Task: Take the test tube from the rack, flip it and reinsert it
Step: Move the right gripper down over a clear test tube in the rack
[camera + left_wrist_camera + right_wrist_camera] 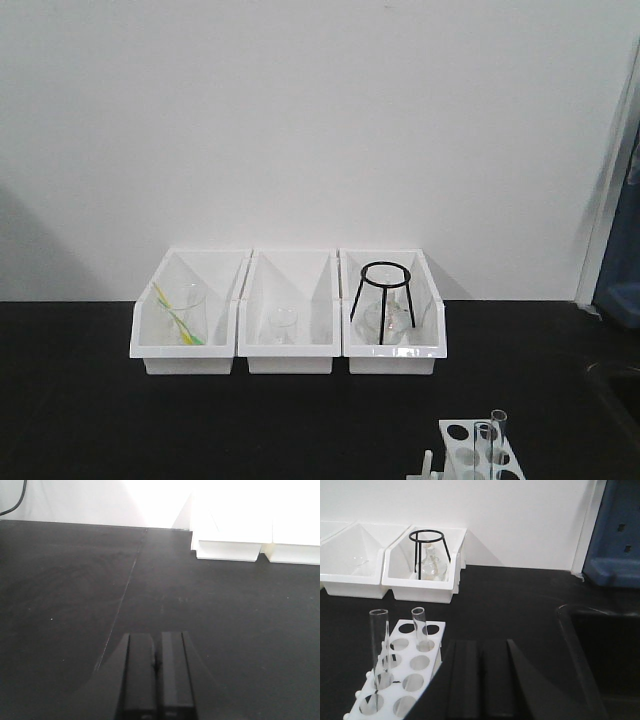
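The white rack (405, 675) stands at the lower left of the right wrist view, with two clear test tubes upright in it: a taller-looking near one (379, 645) and a farther one (420, 627). The rack (478, 450) and tubes (496, 430) also show at the bottom right of the front view. My right gripper (481, 645) is shut and empty, just right of the rack, low over the black table. My left gripper (157, 640) is shut and empty over bare black table, far from the rack.
Three white bins stand along the back wall: the left (185, 340) holds a beaker with yellow-green sticks, the middle (290, 335) a small beaker, the right (392, 335) a black wire tripod over a flask. A dark sink basin (600, 655) lies right of my right gripper.
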Tool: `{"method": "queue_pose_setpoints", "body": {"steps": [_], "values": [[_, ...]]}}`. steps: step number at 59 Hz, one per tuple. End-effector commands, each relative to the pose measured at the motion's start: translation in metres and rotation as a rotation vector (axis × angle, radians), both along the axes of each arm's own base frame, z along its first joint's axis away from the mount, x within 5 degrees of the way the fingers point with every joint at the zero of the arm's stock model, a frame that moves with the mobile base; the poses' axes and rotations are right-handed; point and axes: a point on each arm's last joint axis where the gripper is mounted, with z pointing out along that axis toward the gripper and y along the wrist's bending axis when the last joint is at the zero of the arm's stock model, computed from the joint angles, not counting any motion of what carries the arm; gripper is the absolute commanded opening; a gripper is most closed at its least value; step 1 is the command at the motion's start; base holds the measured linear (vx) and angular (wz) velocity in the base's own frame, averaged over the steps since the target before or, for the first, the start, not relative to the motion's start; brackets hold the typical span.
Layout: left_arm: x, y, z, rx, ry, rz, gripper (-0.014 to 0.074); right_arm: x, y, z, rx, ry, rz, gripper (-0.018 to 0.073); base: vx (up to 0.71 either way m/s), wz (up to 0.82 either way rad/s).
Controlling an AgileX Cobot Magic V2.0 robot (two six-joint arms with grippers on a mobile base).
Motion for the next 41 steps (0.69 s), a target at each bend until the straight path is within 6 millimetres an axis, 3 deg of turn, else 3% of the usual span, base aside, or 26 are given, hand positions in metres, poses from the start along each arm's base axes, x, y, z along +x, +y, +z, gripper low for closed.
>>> {"method": "queue_pose_setpoints", "body": {"steps": [1, 25, 35, 41], "values": [[0.001, -0.001, 0.008, 0.005, -0.099, -0.011, -0.0006, 0.010, 0.001, 0.016, 0.024, -0.097, -0.001, 0.0097, 0.00, 0.00], [0.001, -0.001, 0.008, 0.005, -0.099, -0.011, -0.0006, 0.036, 0.004, 0.003, 0.035, -0.032, 0.006, 0.0478, 0.00, 0.00], [0.001, -0.001, 0.008, 0.005, -0.099, -0.011, -0.0006, 0.053, 0.007, -0.003, 0.024, -0.059, 0.033, 0.0512, 0.00, 0.00], [0.001, -0.001, 0.008, 0.005, -0.099, -0.011, -0.0006, 0.063, 0.019, -0.006, 0.001, -0.095, 0.115, 0.0513, 0.00, 0.00]]}}
